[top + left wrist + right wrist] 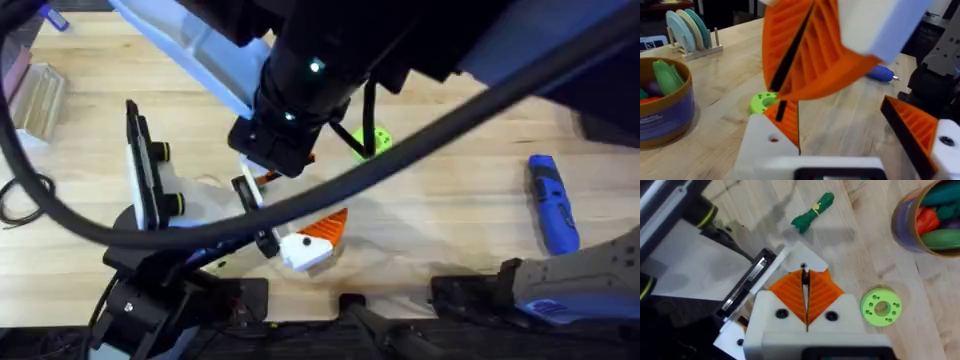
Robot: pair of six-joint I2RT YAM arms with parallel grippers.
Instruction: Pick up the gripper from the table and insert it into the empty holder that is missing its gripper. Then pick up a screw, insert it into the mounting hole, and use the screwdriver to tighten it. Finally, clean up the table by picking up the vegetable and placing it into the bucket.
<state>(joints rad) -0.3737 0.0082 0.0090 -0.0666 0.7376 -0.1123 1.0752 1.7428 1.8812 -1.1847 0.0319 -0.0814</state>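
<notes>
The work is sitting in the first step, fitting the orange wedge into the holder [799,255], as far as the layout suggests. The right gripper [805,292] is hanging pads-down with its ribbed orange pads pressed together, only a thin dark seam showing between them. Whether the orange wedge is pinched in that seam cannot be told. The white block just past its fingertips is the base of an orange-padded finger on the left gripper, a small hole facing up. The left gripper [835,110] is waiting low over the counter [450,200] with its fingers spread apart and nothing between them. The next move is probably calling for a slow, squared-up descent onto the holder. The screwdriver [553,202] is lying flat on the right of the counter, well apart from both grippers. Its long axis is running from the far side toward the bases, the near end leaning slightly right. The vegetable [812,212] is lying flat too, its slimmer end turning roughly toward the bucket [910,227], not yet inside it.
</notes>
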